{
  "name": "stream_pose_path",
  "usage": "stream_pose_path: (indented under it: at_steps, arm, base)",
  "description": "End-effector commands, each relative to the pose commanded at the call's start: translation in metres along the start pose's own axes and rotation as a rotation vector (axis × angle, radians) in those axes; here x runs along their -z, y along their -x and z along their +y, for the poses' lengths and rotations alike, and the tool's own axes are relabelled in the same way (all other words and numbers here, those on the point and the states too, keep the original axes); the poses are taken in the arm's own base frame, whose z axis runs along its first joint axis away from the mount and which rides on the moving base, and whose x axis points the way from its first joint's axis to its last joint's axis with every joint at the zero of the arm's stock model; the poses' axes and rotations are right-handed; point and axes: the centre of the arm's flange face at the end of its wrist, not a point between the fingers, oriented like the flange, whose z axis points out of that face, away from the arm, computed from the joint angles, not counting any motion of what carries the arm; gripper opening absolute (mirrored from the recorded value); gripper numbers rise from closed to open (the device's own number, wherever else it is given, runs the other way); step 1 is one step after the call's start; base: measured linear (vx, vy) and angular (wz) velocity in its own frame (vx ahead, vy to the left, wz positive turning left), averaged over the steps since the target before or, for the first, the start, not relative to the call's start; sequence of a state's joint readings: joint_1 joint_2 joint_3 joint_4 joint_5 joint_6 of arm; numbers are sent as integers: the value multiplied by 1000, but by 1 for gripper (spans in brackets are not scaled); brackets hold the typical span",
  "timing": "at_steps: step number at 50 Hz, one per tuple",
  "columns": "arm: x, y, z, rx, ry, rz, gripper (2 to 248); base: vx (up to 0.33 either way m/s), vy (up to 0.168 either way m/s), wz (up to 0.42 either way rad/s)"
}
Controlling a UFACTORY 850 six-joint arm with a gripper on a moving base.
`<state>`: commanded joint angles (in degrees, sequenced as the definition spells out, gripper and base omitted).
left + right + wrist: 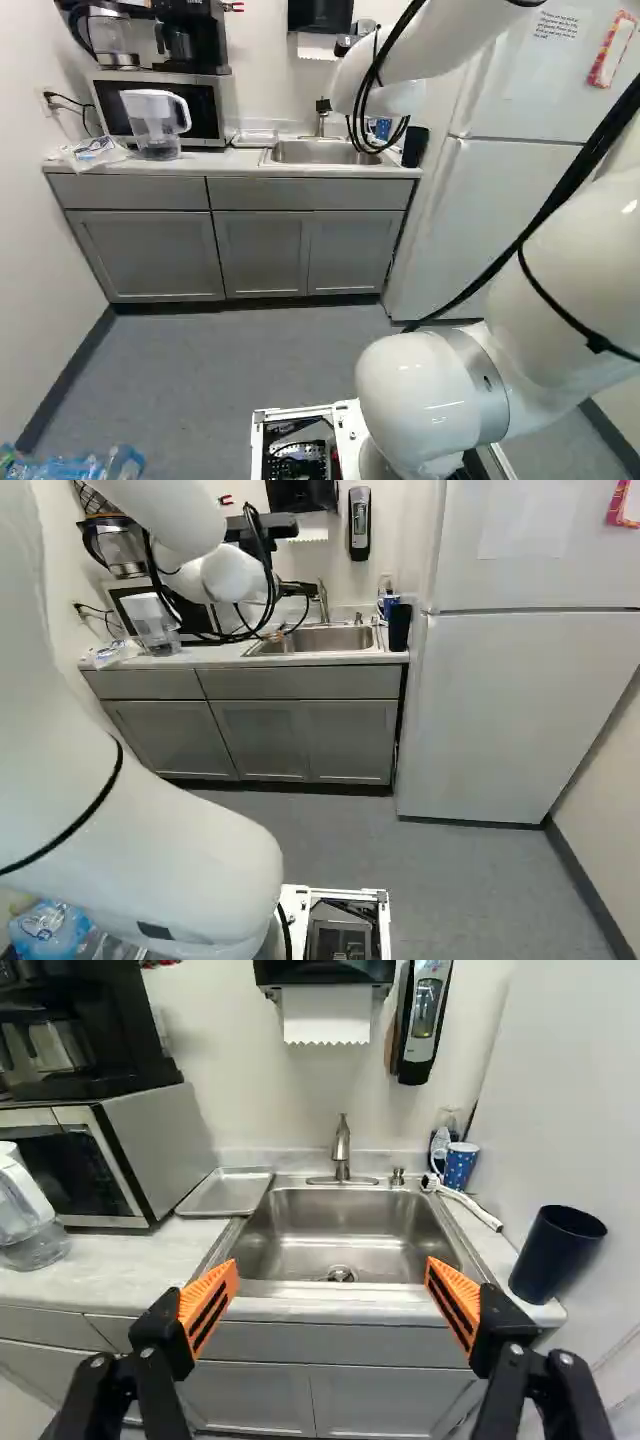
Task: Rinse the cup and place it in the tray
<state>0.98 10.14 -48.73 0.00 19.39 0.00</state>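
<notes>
Holding nothing, hand (333,1268) spread wide | Reach for dark cup (557,1250), probably the one meant, at sink's (340,1222) four o'clock — straddle evenly, close gently | Rinse under twelve-o'clock tap (342,1150), then fill ten-o'clock tray (228,1194)

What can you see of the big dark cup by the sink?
The cup is tall, dark blue and plain, round, with an open top wider than its base. I see no handle. It looks smooth, maybe plastic. It stands upright on the counter between the sink and the fridge. Too dark inside to see. The gripper isn't touching it.
</notes>
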Motion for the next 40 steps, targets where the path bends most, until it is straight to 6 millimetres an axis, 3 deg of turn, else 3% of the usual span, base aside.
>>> stream_pose_path:
  at_steps: [25,40]
  arm:
    - [-5,-30,0,0,0,50,247]
    - [-6,-30,0,0,0,50,247]
  base:
    - [0,0,0]
    - [0,0,0]
